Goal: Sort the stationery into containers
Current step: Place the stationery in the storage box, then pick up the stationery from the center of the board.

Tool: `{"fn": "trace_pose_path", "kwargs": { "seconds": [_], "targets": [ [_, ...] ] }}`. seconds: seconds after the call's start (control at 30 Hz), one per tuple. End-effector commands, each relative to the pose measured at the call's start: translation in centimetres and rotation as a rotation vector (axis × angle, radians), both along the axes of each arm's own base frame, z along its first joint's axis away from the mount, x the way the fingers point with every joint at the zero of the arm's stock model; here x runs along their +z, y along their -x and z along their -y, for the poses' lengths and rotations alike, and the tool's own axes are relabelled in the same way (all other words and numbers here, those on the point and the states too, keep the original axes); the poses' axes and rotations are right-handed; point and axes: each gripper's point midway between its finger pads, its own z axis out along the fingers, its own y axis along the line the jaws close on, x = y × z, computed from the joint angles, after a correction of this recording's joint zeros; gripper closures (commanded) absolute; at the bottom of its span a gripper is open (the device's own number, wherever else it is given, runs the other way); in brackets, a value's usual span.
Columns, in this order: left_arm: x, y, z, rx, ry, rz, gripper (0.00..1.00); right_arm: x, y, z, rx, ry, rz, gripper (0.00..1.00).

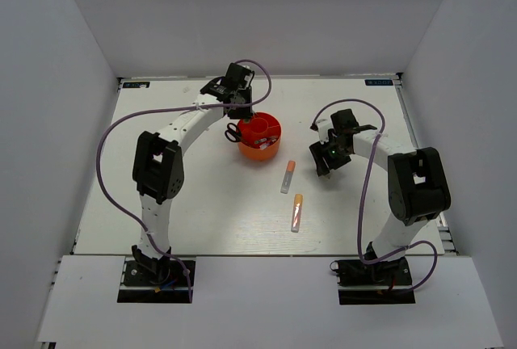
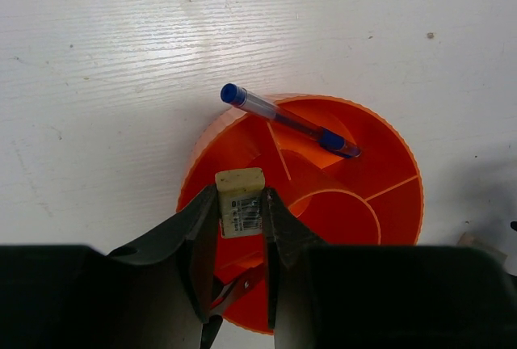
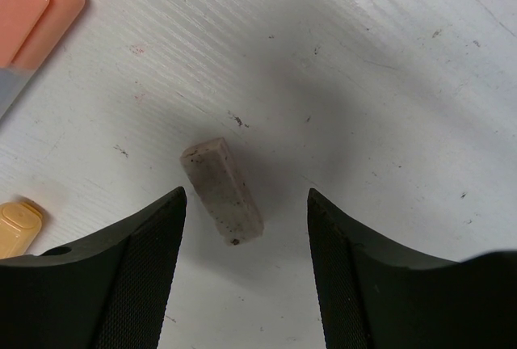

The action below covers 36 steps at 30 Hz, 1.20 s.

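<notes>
Looking through the left wrist camera gives what no other view does: the left gripper (image 2: pixel 241 203) is clamped on a small white eraser (image 2: pixel 239 189) with a printed label, held above the round orange organiser (image 2: pixel 380 163) close to its rim. Which compartment lies beneath it I cannot tell. That view also shows a blue pen (image 2: pixel 287 119) lying tilted across the far rim, one capped end jutting out over the white table (image 1: pixel 202 203).

The overhead view shows the black scissors handles (image 1: pixel 233 132) at the organiser's left edge, and two orange-and-white markers lying apart on the table between the arms, the far marker (image 1: pixel 287 176) and the near marker (image 1: pixel 296 212).

Only the right wrist view reveals the whole tan block (image 3: pixel 222 190), lying flat on the table between the fingers of the right gripper (image 3: pixel 244 199), whose jaws stand wide apart and clear of it.

From above, the left arm arches forward with its wrist bent down over the organiser. The right arm is folded, its gripper low and to the right of the organiser.
</notes>
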Motion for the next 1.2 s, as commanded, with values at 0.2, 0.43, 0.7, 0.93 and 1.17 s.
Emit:
{"fn": "trace_pose_path", "kwargs": {
  "seconds": [0.2,0.43,0.7,0.93,1.17],
  "targets": [
    [0.9,0.3,-0.1,-0.005,-0.002,0.020,0.69,1.1,-0.7,-0.1,-0.012,-0.021,0.036,0.35],
    [1.3,0.1,-0.3,0.002,-0.005,0.029,0.62,1.2,-0.7,0.0,-0.014,-0.027,0.034,0.34],
    [1.9,-0.1,-0.2,0.003,-0.003,0.040,0.52,1.4,-0.6,0.0,-0.016,-0.031,0.033,0.34],
    [3.8,-0.4,-0.3,0.004,-0.004,0.073,0.54,1.5,-0.6,-0.1,-0.014,-0.034,0.032,0.34],
    [11.1,1.5,-2.6,0.009,0.038,0.195,0.81,0.6,-0.5,-0.2,0.025,-0.017,0.012,0.39]
  ]
}}
